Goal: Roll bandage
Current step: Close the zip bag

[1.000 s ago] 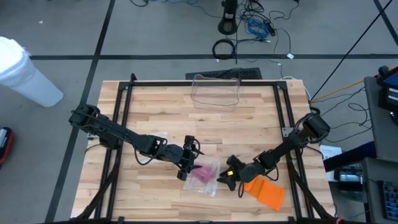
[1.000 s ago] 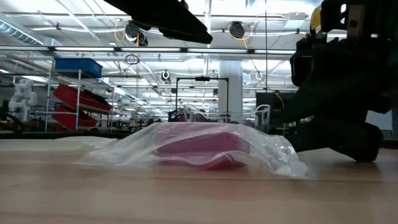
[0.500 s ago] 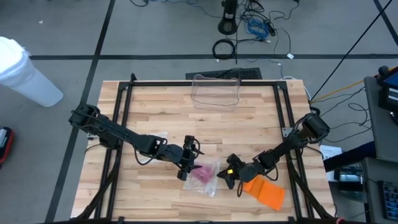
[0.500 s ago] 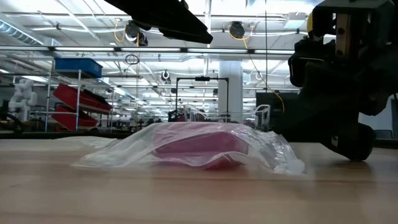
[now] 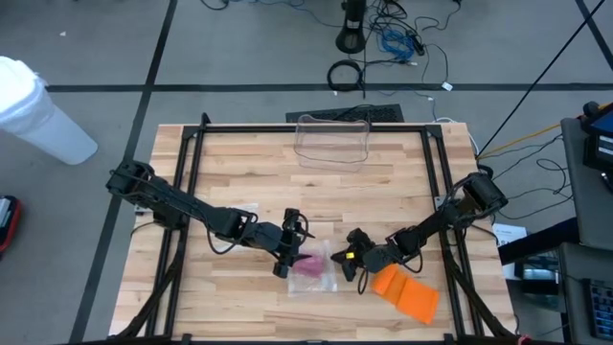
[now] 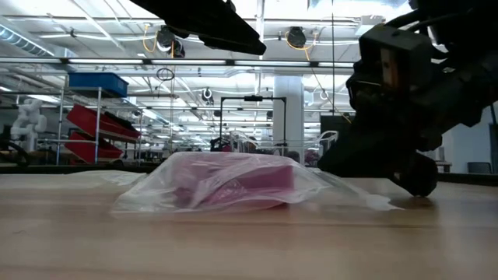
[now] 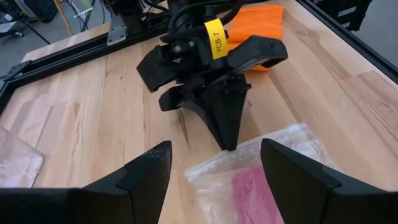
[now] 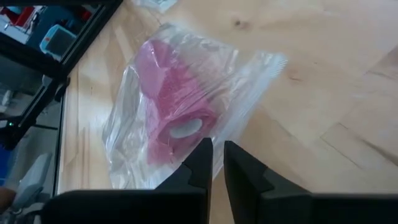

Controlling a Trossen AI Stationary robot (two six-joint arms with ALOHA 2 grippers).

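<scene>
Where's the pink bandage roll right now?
High view: the bandage roll lies bagged at the table's front centre, between the left tool and right tool.

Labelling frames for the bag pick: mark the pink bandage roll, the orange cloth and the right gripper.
pink bandage roll (image 8: 166, 99), right wrist view, on the roll's side, seen through the bag.
orange cloth (image 5: 409, 294), high view, middle of the cloth.
right gripper (image 7: 229, 144), left wrist view, at the closed fingertips on the bag's edge.

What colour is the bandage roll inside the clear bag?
Pink bandage roll; right wrist view shows it best.
</scene>
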